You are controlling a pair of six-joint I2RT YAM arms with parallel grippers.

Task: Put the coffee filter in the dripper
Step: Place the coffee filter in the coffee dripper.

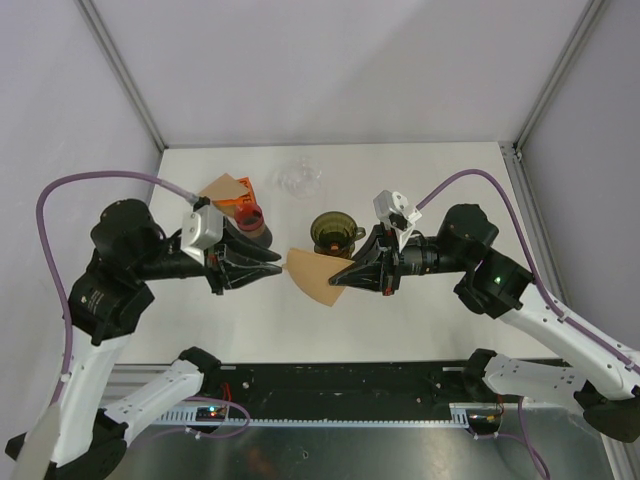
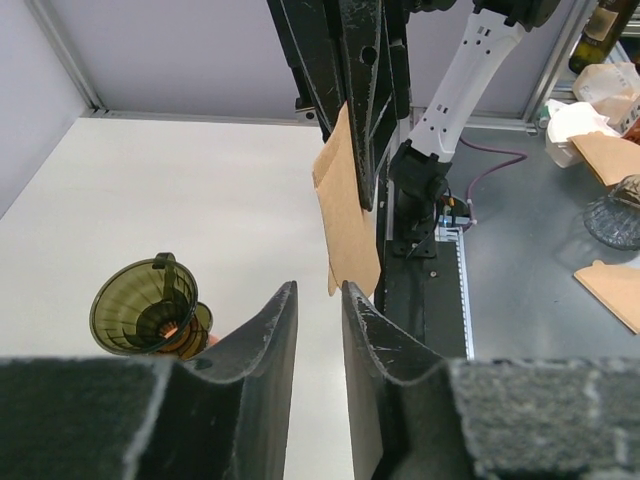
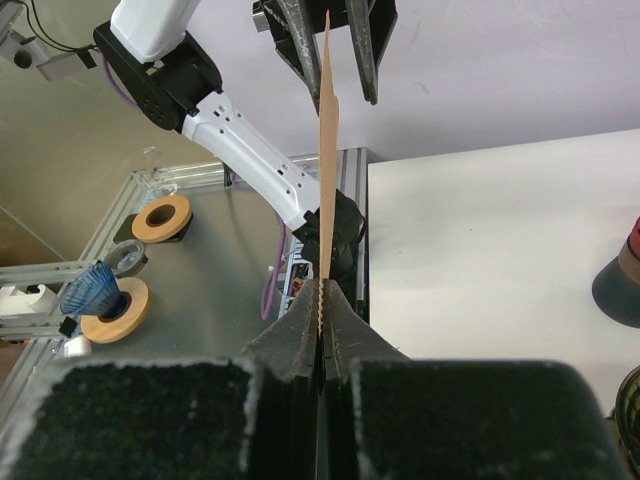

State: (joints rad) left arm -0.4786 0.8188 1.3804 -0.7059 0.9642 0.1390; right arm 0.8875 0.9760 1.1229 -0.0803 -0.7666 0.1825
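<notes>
A brown paper coffee filter (image 1: 314, 276) hangs above the table between my two grippers. The right gripper (image 1: 336, 281) is shut on one edge of it; in the right wrist view the filter (image 3: 325, 150) stands edge-on, rising from the closed jaws (image 3: 320, 287). The left gripper (image 1: 281, 268) is open at the filter's opposite corner, its fingers (image 3: 295, 40) on either side of the paper with gaps. Seen from the left wrist, the filter (image 2: 347, 205) hangs just beyond the parted jaws (image 2: 319, 290). The green dripper (image 1: 332, 232) stands upright on the table behind the filter, and also shows lower left (image 2: 145, 310).
A red-topped dark container (image 1: 250, 219) and a stack of brown filters (image 1: 224, 187) lie behind the left gripper. A clear glass vessel (image 1: 298, 180) stands at the back. Metal frame posts (image 1: 120, 70) flank the table. Off the table, a grey bench carries more filters (image 2: 612, 290).
</notes>
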